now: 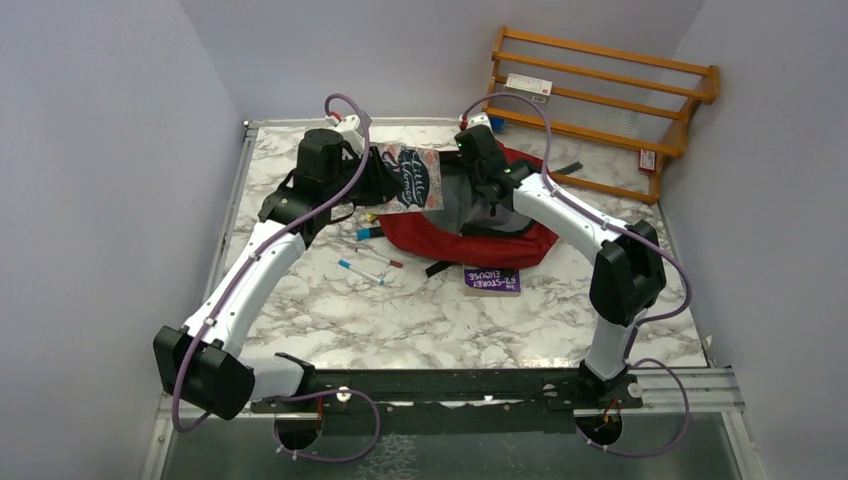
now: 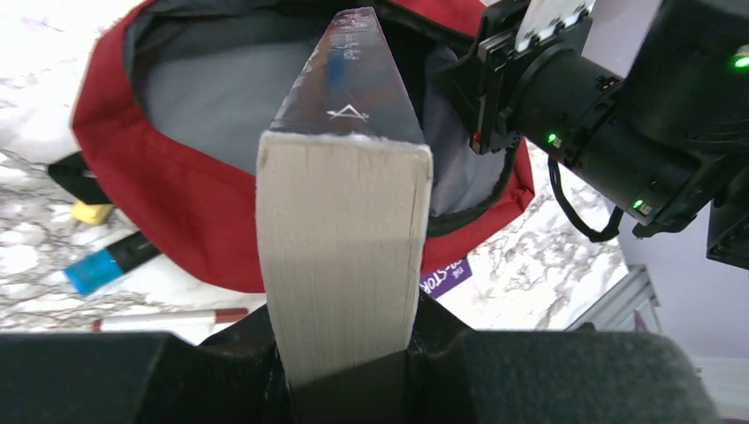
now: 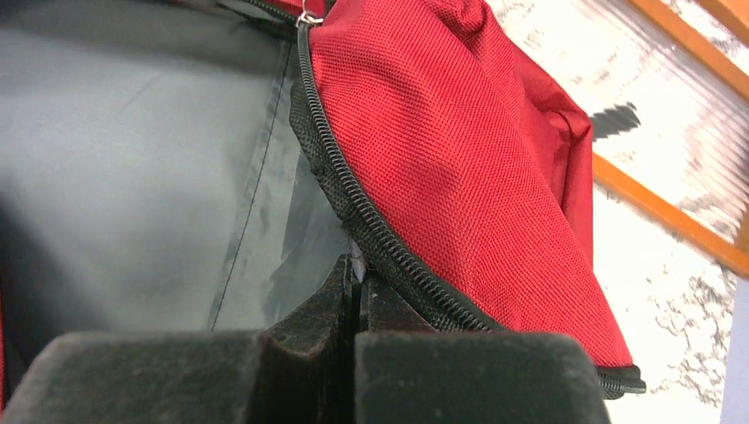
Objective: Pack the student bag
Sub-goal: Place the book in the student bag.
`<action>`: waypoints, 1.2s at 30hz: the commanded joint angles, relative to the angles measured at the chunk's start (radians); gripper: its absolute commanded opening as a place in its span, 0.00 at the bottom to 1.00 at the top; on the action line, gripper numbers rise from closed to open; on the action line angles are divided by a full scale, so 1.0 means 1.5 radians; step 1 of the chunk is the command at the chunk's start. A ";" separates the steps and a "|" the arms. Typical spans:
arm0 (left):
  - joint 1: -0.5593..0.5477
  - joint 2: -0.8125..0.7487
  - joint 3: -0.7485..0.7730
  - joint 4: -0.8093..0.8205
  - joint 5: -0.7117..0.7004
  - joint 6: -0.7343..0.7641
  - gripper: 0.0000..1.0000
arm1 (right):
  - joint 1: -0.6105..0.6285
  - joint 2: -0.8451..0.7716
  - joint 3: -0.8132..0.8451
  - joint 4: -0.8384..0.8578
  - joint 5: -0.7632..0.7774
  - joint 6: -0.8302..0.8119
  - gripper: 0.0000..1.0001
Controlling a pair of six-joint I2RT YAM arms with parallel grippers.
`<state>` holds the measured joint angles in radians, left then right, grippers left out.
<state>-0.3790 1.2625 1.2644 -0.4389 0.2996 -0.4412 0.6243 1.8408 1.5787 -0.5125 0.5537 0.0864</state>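
Dark red backpack (image 1: 500, 235) lying on the marble table (image 1: 400, 320), up toward 12 o'clock from the arm bases, mouth open so the grey lining (image 2: 212, 97) shows. The left gripper (image 2: 349, 353) is clamped on a thick paperback (image 2: 344, 230), page edge facing the wrist camera. The book hangs tilted over the opening on the bag's 9 o'clock side. The right gripper (image 3: 356, 274) has its fingers pressed together, pinching the edge of the opening right by the black zipper (image 3: 353, 203), on the far rim at about 12 o'clock. A purple book (image 1: 490, 280) lies flat at the bag's 6 o'clock, touching it or just beside it, can't tell which. Two pens (image 1: 360, 272) and a blue marker (image 1: 368, 233) sit around its 8 o'clock. A wooden rack (image 1: 600, 100) sits off at 1 o'clock, at the table's back right corner
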 commanded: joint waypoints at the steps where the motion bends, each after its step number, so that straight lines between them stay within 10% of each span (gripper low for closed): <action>1: 0.002 0.005 -0.027 0.112 0.053 -0.080 0.00 | -0.027 -0.033 0.013 0.088 -0.074 -0.049 0.01; 36: -0.014 0.224 -0.124 0.494 0.157 -0.346 0.00 | -0.036 -0.038 0.027 0.181 -0.198 -0.068 0.01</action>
<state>-0.3916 1.5799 1.0760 0.1280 0.4759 -0.8963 0.5720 1.8061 1.5772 -0.3225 0.2974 -0.0170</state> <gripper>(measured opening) 0.278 0.019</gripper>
